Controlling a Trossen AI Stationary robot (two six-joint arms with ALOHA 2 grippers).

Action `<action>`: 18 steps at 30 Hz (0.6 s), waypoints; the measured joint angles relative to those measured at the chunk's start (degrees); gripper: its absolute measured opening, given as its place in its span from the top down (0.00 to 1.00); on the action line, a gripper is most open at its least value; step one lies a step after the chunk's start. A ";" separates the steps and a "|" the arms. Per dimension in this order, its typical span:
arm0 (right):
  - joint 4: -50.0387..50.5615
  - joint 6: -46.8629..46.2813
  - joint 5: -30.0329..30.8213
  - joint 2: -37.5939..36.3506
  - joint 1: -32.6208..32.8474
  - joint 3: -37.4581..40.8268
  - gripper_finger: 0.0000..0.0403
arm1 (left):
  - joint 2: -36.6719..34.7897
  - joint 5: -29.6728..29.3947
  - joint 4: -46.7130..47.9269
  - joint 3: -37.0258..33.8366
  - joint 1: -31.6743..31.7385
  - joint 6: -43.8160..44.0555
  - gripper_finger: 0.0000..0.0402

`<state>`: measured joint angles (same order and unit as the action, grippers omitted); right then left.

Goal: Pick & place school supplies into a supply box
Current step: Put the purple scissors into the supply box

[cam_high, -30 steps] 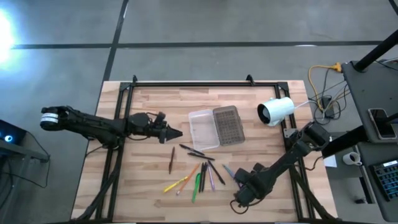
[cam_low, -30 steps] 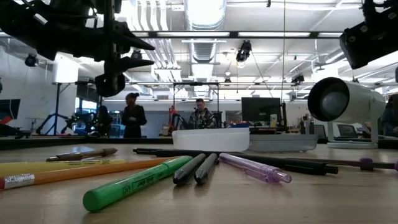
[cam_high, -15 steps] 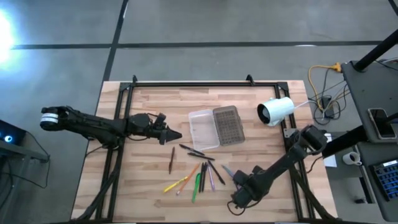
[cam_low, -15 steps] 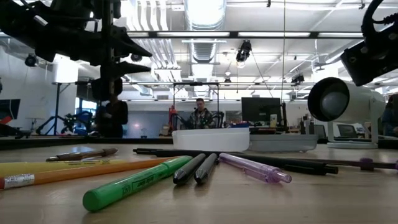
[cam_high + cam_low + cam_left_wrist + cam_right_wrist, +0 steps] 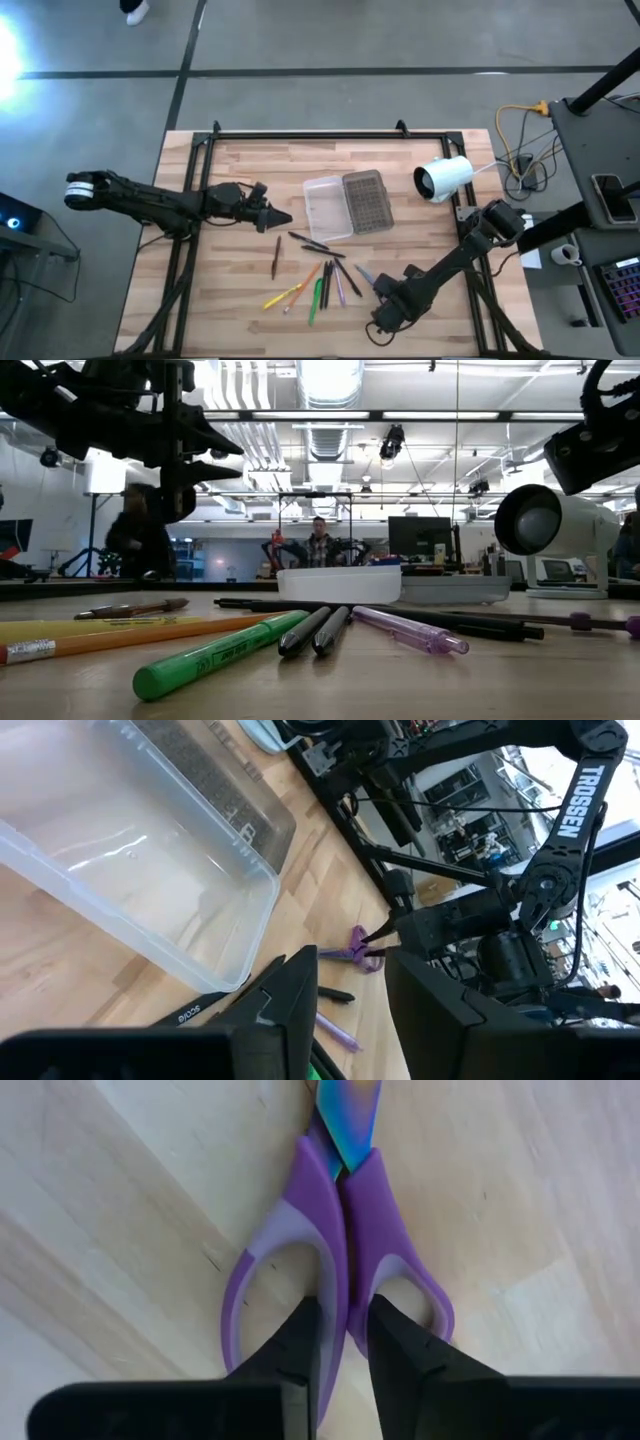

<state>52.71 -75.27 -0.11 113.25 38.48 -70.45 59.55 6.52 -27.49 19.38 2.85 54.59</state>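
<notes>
2 arms over the worktop (image 5: 230,290). The right claw (image 5: 345,1342) is down on the purple scissors (image 5: 340,1250), its fingers pinching the inner edges of the 2 handle loops, scissors flat on the wood just right of the pen pile. The left claw (image 5: 283,215) hangs above the worktop just left of the supply box (image 5: 330,207), fingers slightly spread, holding nothing. Box sits open mid-table, lid (image 5: 365,199) flipped flat beside it, tray looks empty. Green pen (image 5: 222,651), black ones, a purple pen (image 5: 410,630) and pencils lie loose in front of it.

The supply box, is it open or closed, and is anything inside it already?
Open and empty: the supply box lies with its lid folded flat beside the clear tray.
</notes>
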 joint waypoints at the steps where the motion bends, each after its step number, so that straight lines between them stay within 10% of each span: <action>1: -0.04 0.18 -0.78 0.14 -0.07 0.00 0.89 | 0.01 0.00 0.05 0.00 -0.02 -0.01 0.74; 18: 5.25 -18.95 14.06 -14.92 -0.18 1.36 0.89 | 0.02 0.11 6.37 -0.09 -2.19 -3.07 0.74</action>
<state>57.96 -94.22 13.95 98.33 38.29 -69.08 59.57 6.63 -21.11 19.29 0.66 51.52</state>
